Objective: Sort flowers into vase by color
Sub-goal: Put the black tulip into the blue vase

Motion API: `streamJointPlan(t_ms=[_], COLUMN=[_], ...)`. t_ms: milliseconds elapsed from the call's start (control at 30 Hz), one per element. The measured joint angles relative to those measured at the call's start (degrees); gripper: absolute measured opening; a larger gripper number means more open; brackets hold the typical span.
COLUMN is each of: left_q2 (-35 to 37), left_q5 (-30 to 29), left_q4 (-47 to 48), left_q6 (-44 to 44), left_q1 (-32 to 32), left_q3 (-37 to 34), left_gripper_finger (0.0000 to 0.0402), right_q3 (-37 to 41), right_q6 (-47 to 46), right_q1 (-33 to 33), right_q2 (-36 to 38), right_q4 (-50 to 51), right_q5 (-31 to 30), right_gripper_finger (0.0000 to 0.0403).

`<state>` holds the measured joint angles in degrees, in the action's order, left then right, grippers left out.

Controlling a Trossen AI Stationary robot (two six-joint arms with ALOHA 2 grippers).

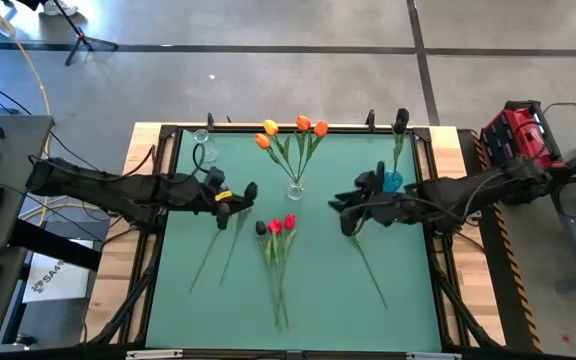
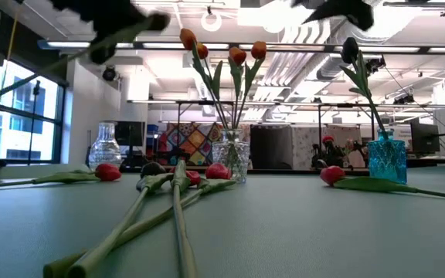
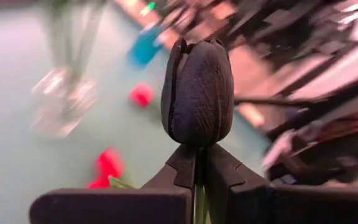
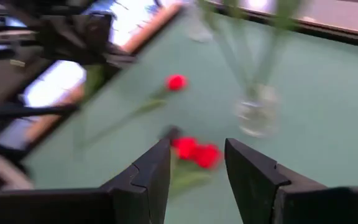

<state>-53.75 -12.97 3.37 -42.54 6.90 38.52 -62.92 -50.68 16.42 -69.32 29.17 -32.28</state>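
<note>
My left claw (image 3: 199,171) is pinched tight on the stem of a dark tulip (image 3: 197,92), whose near-black head stands just above my fingertips in the left wrist view; from above, that claw (image 1: 236,203) hangs over the left half of the green table (image 1: 408,290), with the stem trailing down toward the front edge. My right claw (image 4: 196,163) holds nothing, its two fingers parted to a middling gap, and it hovers over the right half of the mat (image 1: 346,212), near the blue vase. Closest to the front edge lie the flowers not yet sorted: two red tulips (image 1: 282,224) side by side at mid table with another dark head (image 1: 261,228) just beside them, their stems running toward the front. A further stem (image 1: 370,268) lies under my right arm, slanting to the front right, and the low view shows a red head (image 2: 331,175) at its end. Behind these stands the clear vase (image 1: 295,188) holding three orange tulips (image 1: 303,124) and one yellow. To its right, the blue vase (image 1: 393,181) carries one dark tulip (image 1: 401,118). Farthest back on the left sits an empty clear vase (image 1: 204,152)
</note>
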Motion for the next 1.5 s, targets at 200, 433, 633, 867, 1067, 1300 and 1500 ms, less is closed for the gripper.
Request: streamJointPlan(t_ms=[200,433,633,867,1067,1300,1500], left_q2=[-5.08,-12.09,-18.16,-23.54,-25.47,-25.47,-25.90], left_q5=[2.12,1.72,-0.14,-0.07,-0.04,-0.04,-0.08], left_q4=[-21.98,-40.09,-44.02,-43.09,-41.02,-40.67,-40.89], left_q6=[9.61,16.28,16.99,23.35,24.19,23.75,21.74], left_q1=[1.09,0.93,0.11,-0.27,-1.25,-1.78,-2.45], left_q3=[0.00,0.00,3.08,10.59,13.00,13.07,13.07], left_gripper_finger=[0.0001,0.0001,0.0001,0.0001,0.0000,0.0000,0.0000], right_q3=[0.00,0.00,0.00,0.00,0.00,0.00,0.00], right_q6=[5.87,12.56,16.89,18.65,18.14,17.46,17.32], right_q1=[0.10,-0.31,-2.37,-2.66,-2.73,-4.52,-6.16], right_q2=[-5.94,-10.41,-12.76,-13.10,-12.83,-12.83,-12.83], right_q4=[-18.55,-32.37,-35.02,-35.26,-34.91,-34.49,-34.49], right_q5=[6.26,11.55,11.77,11.28,10.69,10.30,12.27], right_gripper_finger=[0.0142,0.0142,0.0154,0.0216,0.0227,0.0162,0.0084])
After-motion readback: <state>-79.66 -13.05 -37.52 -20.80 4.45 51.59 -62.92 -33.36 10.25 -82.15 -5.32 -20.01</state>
